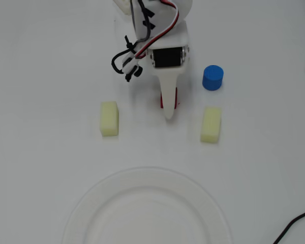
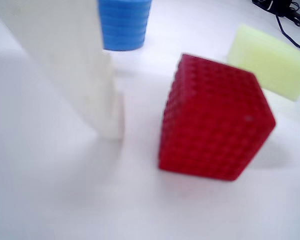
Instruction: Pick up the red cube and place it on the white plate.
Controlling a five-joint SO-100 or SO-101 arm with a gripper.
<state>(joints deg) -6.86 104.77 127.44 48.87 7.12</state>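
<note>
The red cube stands on the white table with ribbed sides. In the overhead view it is mostly hidden under my gripper, with only red slivers showing beside the white finger. In the wrist view my gripper is open around the cube: one white finger stands left of it with a gap, and the other shows only at the right edge. The cube rests on the table. The white plate lies at the bottom of the overhead view, below the gripper.
A blue cylinder stands right of the gripper and shows in the wrist view. Pale yellow blocks lie left and right of the gripper; one shows in the wrist view. A black cable crosses the bottom right corner.
</note>
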